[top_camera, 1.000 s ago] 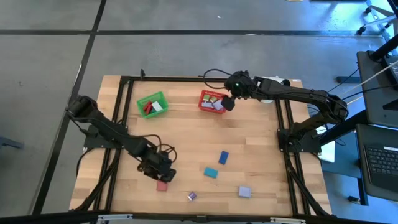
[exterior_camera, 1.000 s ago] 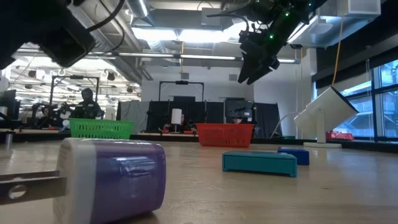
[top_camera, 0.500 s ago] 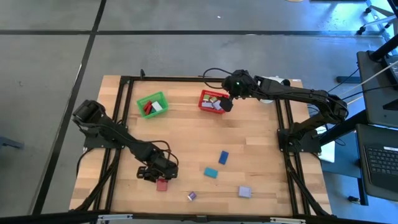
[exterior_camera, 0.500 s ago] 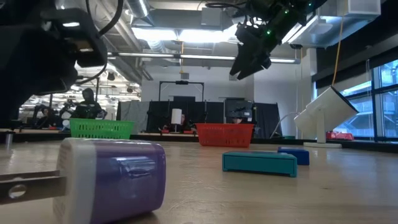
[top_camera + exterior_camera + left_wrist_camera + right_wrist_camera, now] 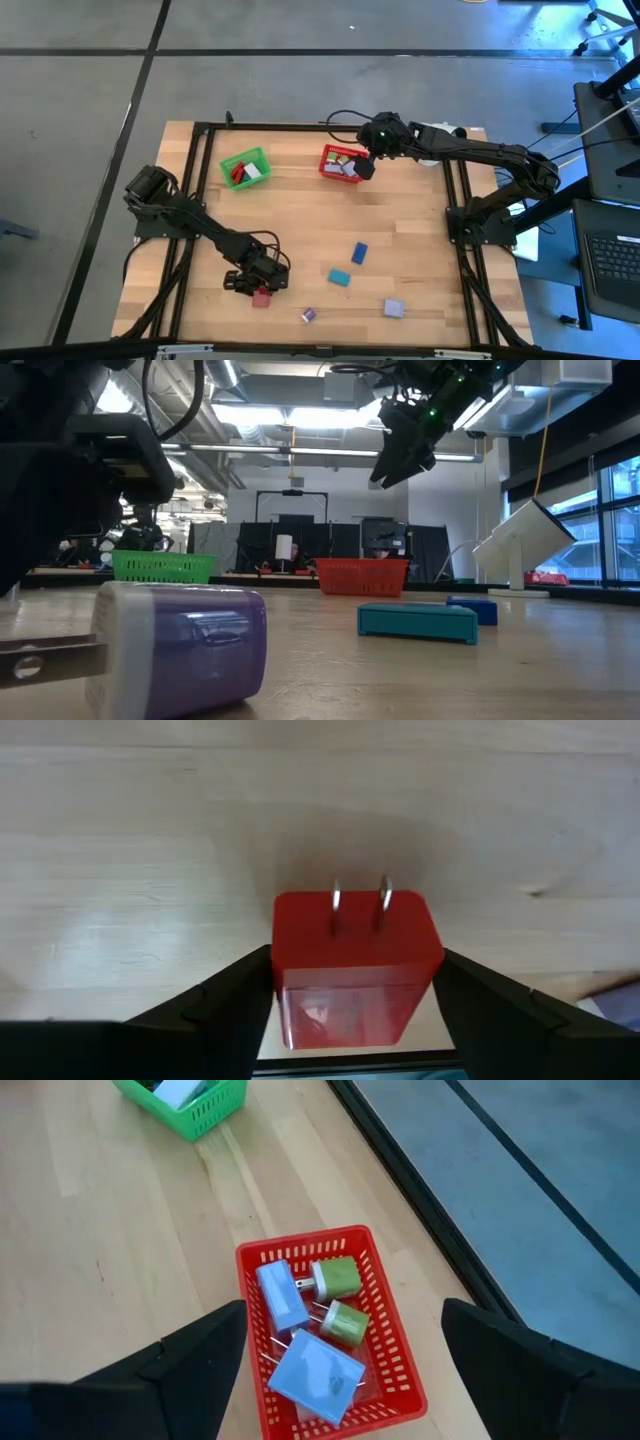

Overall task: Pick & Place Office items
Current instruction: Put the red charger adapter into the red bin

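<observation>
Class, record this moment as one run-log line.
left gripper: open, straddling red plug | right gripper: open above red basket

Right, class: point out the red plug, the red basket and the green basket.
red plug (image 5: 355,970), left wrist view, on its top face below the prongs.
red basket (image 5: 395,1330), right wrist view, on its mesh side wall.
green basket (image 5: 262,158), high view, on its rim.

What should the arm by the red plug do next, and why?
Probably close. The left gripper is open with a finger on each side of the red plug, which lies on the table, so squeezing shut looks like the next small move before lifting.
</observation>
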Controlling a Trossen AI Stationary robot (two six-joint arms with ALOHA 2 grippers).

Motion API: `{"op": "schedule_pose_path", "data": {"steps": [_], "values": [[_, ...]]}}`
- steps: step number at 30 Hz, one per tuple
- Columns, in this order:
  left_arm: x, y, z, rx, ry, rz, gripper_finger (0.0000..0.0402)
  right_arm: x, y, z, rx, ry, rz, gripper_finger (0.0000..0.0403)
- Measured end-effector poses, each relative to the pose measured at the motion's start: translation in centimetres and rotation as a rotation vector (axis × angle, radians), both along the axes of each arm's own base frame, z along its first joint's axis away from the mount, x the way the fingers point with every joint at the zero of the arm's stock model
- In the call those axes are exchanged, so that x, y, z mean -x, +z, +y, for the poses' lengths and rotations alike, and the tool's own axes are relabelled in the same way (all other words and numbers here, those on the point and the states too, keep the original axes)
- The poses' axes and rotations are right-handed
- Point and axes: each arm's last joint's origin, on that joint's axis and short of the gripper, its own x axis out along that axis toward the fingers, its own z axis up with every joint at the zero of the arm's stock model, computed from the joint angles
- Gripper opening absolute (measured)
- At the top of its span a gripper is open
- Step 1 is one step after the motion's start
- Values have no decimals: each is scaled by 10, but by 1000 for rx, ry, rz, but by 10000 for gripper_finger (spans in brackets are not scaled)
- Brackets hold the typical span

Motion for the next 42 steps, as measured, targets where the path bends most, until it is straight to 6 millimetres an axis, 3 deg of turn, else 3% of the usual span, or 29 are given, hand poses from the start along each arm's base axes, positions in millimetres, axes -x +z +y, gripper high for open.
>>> {"op": "schedule_pose_path", "data": {"steps": [5, 9, 13, 20, 24, 27, 36, 42], "values": [[-3, 1, 1, -3, -61, -57, 204, -1, 1, 0, 6, 4, -7, 336], [-12, 3, 8, -30, -92, -157, 203, -1, 1, 0, 7, 3, -10, 336], [-23, 13, 30, -164, -110, -300, 203, -1, 1, 0, -11, -17, -23, 336], [-40, 43, 113, -548, -147, -516, 203, -3, 3, -1, -16, -34, -62, 336], [-39, 71, 161, -749, -154, -631, 203, 0, 7, 0, -51, -71, -87, 336], [-34, 96, 187, -937, -213, -730, 203, 5, 15, 2, -78, -76, -129, 336], [-22, 165, 217, -1735, -550, -811, 214, 17, 46, 8, -136, -113, -345, 336], [-19, 202, 227, -2161, -583, -914, 216, 12, 69, 10, -219, -11, -595, 336]]}}
